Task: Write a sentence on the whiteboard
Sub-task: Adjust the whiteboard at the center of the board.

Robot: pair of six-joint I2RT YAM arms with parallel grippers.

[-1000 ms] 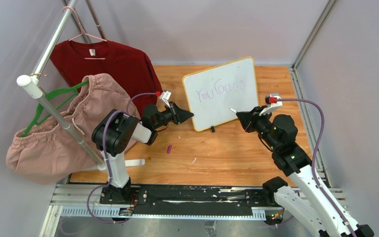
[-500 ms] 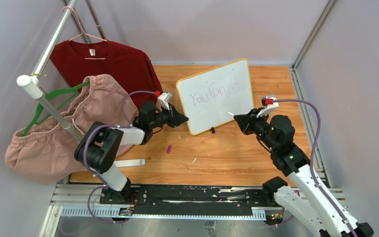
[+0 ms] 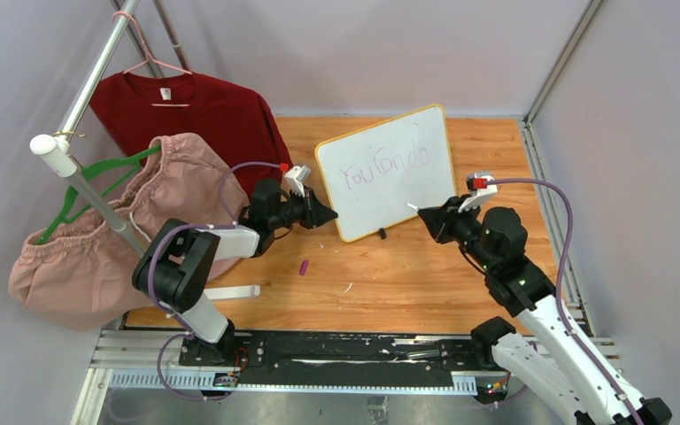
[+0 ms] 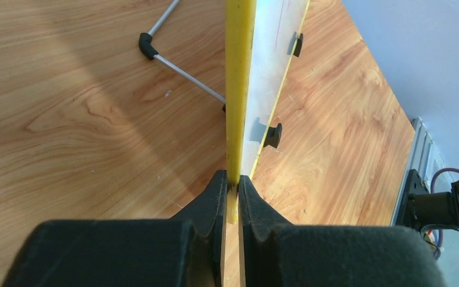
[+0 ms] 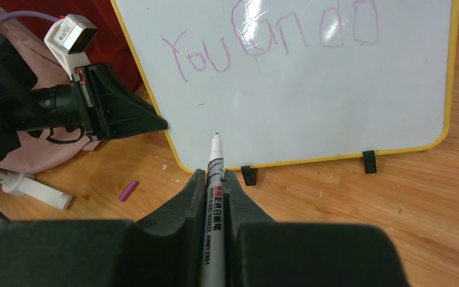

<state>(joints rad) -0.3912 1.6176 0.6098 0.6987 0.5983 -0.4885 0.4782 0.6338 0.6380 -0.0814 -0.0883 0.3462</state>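
Whiteboard (image 3: 388, 199) stands on the table (image 3: 407, 274), left gripper (image 3: 329, 212) pinching its left edge, right gripper (image 5: 215, 176) clamped on a marker (image 5: 215, 158) pointing at its face (sentence (image 5: 269, 36) reads "You can do").

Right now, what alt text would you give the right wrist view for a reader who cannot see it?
The right gripper holds a marker, tip pointed at the blank lower part of the whiteboard, which stands on a wooden table with purple words reading "You can do" along its top. The left gripper clamps the board's left edge.
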